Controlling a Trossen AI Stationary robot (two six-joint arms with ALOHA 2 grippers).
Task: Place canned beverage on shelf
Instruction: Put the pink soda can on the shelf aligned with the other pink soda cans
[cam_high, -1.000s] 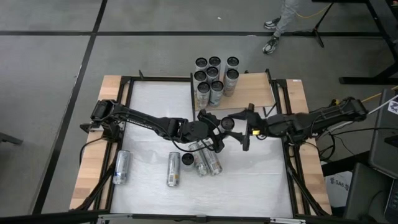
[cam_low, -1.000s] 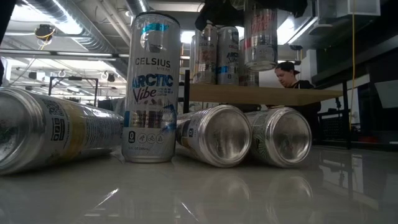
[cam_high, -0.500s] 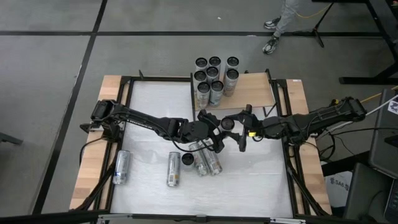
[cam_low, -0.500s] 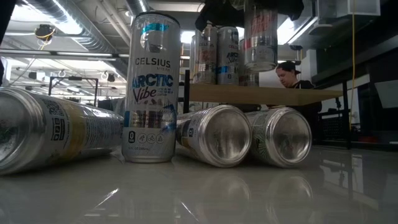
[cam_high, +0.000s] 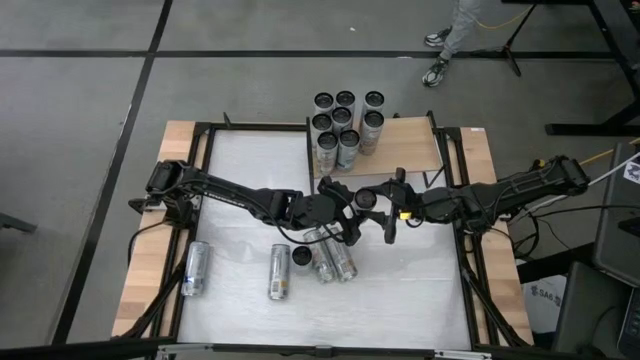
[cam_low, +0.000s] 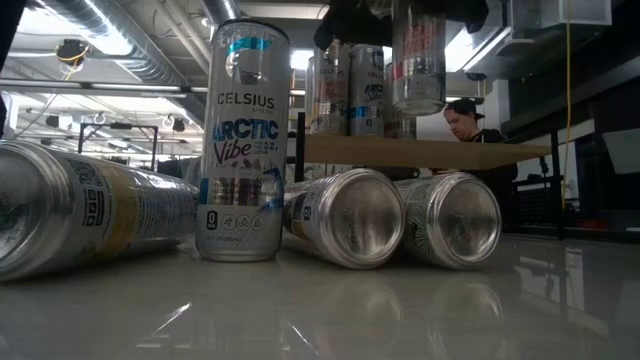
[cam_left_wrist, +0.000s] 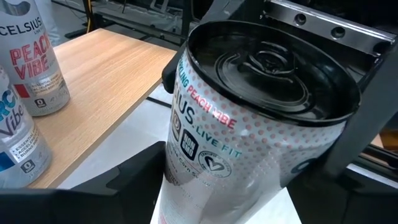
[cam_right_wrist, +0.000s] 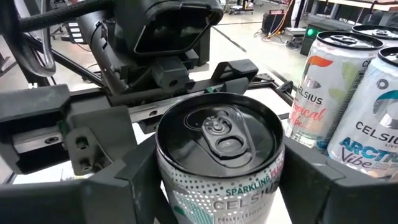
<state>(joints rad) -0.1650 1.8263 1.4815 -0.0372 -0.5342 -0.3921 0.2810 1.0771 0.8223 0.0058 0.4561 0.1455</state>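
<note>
A Celsius peach can (cam_high: 368, 200) is held upright in the air near the table's middle, in front of the shelf (cam_high: 410, 148), a pale wooden board on black posts. Several cans (cam_high: 345, 122) stand on the shelf's far left part. My left gripper (cam_high: 352, 208) comes from the table's left and is letting go of the can (cam_left_wrist: 249, 124). My right gripper (cam_high: 386, 207) comes from the right. It is closed, with one finger on each side of the same can (cam_right_wrist: 217, 155). In the low view the can (cam_low: 418, 60) hangs above shelf height. My left gripper is opening its two fingers off the can's side wall (cam_left_wrist: 173, 155), below the top rim. The fingers come level from the table's left. The can stands upright, lifted clear of the table and the shelf.
On the white tabletop one Arctic Vibe can (cam_low: 245, 140) stands upright (cam_high: 301, 255). Others lie on their sides (cam_high: 196, 268) (cam_high: 279, 272) (cam_high: 335, 260) below and to the left of the grippers. A person (cam_low: 462, 118) is beyond the table. The shelf's right part (cam_high: 425, 140) is bare.
My right gripper has closed on the held can. The can and my left gripper have stayed in place.
</note>
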